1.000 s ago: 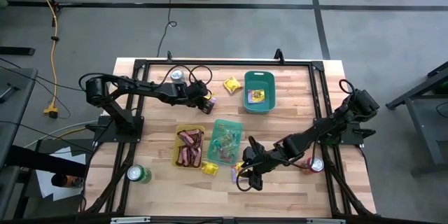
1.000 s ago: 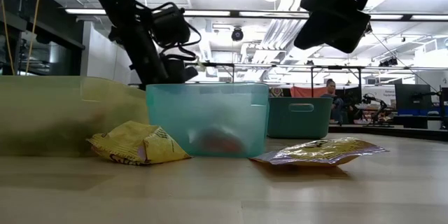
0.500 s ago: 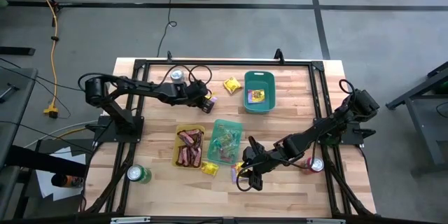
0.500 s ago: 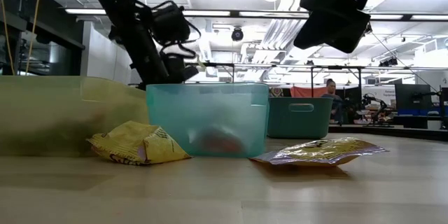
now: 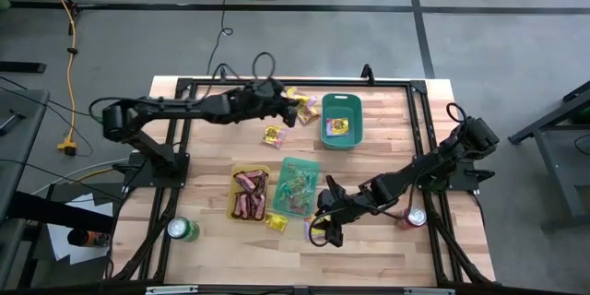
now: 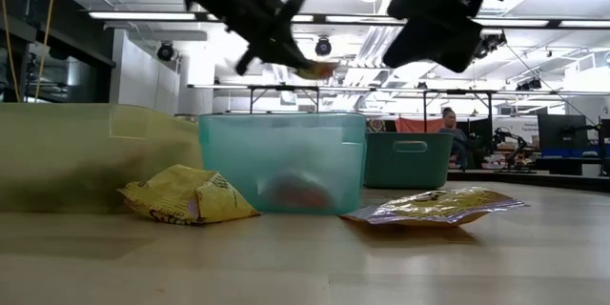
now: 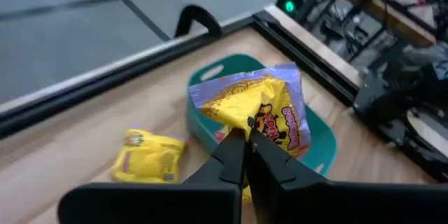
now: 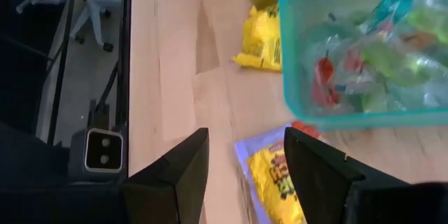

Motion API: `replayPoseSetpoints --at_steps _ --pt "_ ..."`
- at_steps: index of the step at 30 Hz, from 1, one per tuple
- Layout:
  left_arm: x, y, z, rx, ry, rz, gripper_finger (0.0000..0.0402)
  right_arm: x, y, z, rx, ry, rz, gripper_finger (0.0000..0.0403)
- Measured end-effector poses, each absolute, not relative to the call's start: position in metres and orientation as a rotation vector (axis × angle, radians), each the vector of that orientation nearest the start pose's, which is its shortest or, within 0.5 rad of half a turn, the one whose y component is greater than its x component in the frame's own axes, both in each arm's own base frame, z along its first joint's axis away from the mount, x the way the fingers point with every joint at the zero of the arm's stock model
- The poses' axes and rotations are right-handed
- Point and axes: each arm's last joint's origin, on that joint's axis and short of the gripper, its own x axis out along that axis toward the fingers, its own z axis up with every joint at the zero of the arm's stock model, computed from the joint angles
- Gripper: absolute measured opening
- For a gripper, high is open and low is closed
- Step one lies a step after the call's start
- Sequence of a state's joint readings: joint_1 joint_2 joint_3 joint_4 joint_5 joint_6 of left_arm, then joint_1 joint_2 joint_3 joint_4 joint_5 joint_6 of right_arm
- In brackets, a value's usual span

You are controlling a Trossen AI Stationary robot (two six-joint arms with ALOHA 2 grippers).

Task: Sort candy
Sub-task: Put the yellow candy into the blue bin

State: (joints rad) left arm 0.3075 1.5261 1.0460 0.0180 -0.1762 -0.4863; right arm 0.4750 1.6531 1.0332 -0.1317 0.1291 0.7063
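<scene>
**Left claw carries a yellow packet toward the far teal tray**

The wooden worktop point(image 5: 387, 157) carries three trays. The dark teal tray point(image 5: 341, 120) stands at the far side, with one yellow packet already inside. The yellow tray point(image 5: 249, 194) near the middle holds the red-brown bars point(image 5: 250, 195), and the light teal tray point(image 5: 297, 187) just beside it holds the small pale pieces point(image 8: 364, 63).

The left arm reaches across the far part of the worktop. Its left claw point(image 5: 297, 108) is closed tight on a yellow packet with a purple edge point(image 7: 262, 108), lifted clear of the wood and just beside the rim of the dark teal tray. By my judgement the step in hand is the transport of this packet to the tray for yellow candy. The next move calls for bringing the claw over the tray's opening and then letting the fingers part, so that the packet falls inside and not on the rim.

The right claw point(image 8: 241, 161) hovers low at the near side, fingers apart and holding nothing, directly above another yellow packet point(image 8: 276, 182) that lies flat on the wood by the light teal tray. It seems ready to descend for a grasp.

More loose yellow packets remain: one point(image 5: 273, 134) in the open between the trays, one point(image 5: 276, 222) at the near end of the yellow tray. A green drink can point(image 5: 182, 230) and a second can point(image 5: 416, 217) stand at the near corners, well apart from the paths, and I see nothing in the way.
</scene>
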Motion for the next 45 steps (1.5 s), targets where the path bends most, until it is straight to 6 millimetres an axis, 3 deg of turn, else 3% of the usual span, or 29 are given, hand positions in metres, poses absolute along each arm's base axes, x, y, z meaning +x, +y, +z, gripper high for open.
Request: replayPoseSetpoints --at_steps 5,13,18,24,31,36,40,45 --pt "0.365 0.116 0.254 -0.509 0.385 0.516 0.0000 0.313 0.155 0.210 0.462 0.758 0.072 0.0181" --pt "0.426 0.118 0.220 -0.499 0.450 0.462 0.0001 0.315 0.156 0.213 0.515 0.728 0.073 0.0181" --pt "0.437 0.111 0.205 -0.450 0.508 0.440 0.0012 0.315 0.157 0.214 0.533 0.719 0.072 0.0181" --pt "0.438 0.107 0.205 -0.418 0.516 0.427 0.0077 0.316 0.157 0.214 0.533 0.716 0.074 0.0181" --pt "0.427 0.105 0.221 -0.434 0.564 0.355 0.0139 0.315 0.158 0.214 0.545 0.741 0.120 0.0181" --pt "0.404 0.096 0.265 -0.358 0.581 0.193 0.0140 0.313 0.161 0.213 0.564 0.803 0.215 0.0181" --pt "0.370 0.076 0.309 -0.296 0.478 0.164 0.0134 0.312 0.161 0.213 0.566 0.816 0.229 0.0181" --pt "0.306 0.042 0.353 -0.245 0.253 0.146 0.0131 0.312 0.161 0.212 0.529 0.824 0.245 0.0181"
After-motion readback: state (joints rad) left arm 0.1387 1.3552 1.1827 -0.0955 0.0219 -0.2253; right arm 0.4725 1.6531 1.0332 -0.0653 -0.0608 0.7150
